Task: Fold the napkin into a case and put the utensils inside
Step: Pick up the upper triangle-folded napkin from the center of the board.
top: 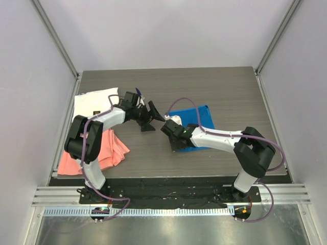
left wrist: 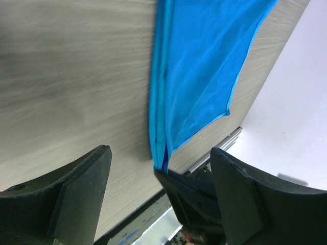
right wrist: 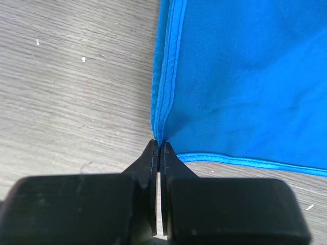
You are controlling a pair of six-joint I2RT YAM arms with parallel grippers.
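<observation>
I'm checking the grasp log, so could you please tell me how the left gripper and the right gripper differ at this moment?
The left gripper is open wide, while the right gripper is shut. The left gripper holds nothing, whereas the right gripper pinches a corner of the napkin, where its layers lie doubled. Both are black and sit close together by the napkin's left side in the top view.

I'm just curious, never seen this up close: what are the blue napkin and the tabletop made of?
The blue napkin looks like thin woven cloth, possibly synthetic: faint sheen, soft creases, a stitched hem. The tabletop shows a streaky grey grain with a matte finish: likely wood-look laminate, maybe real wood.
</observation>
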